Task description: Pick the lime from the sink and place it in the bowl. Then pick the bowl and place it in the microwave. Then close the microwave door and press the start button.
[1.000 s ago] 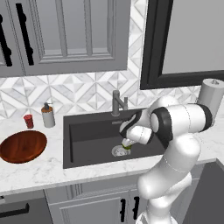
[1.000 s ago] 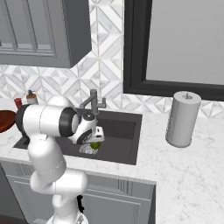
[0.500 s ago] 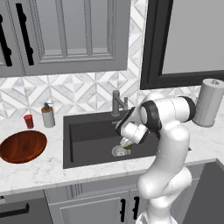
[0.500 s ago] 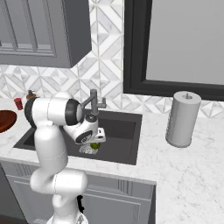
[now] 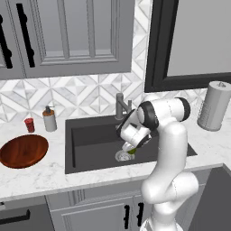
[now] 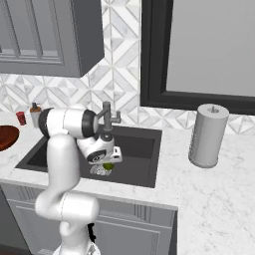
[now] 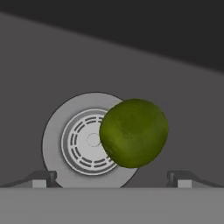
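The lime point(image 7: 133, 132) lies on the floor of the dark sink point(image 7: 175, 87), overlapping the right side of the round metal drain point(image 7: 83, 140). My gripper point(image 7: 111, 177) hangs open just above it, one fingertip on each side of it and neither touching. From the base, the hand point(image 5: 131, 137) reaches down into the sink point(image 5: 90, 140) over the lime point(image 5: 131, 151). The lime point(image 6: 107, 166) peeks out below the hand point(image 6: 102, 152) in the right base view. The reddish-brown bowl point(image 5: 23, 151) sits empty on the counter left of the sink. The microwave is out of view.
A grey faucet point(image 5: 121, 106) stands behind the sink, close to my arm. A soap dispenser point(image 5: 49, 119) and a small red cup point(image 5: 29, 125) stand behind the bowl. A paper towel roll point(image 5: 215, 106) stands on the counter at the right.
My arm has shifted and the hand has sunk lower into the sink, nearer the lime. The jaws have stayed open and the lime has not moved.
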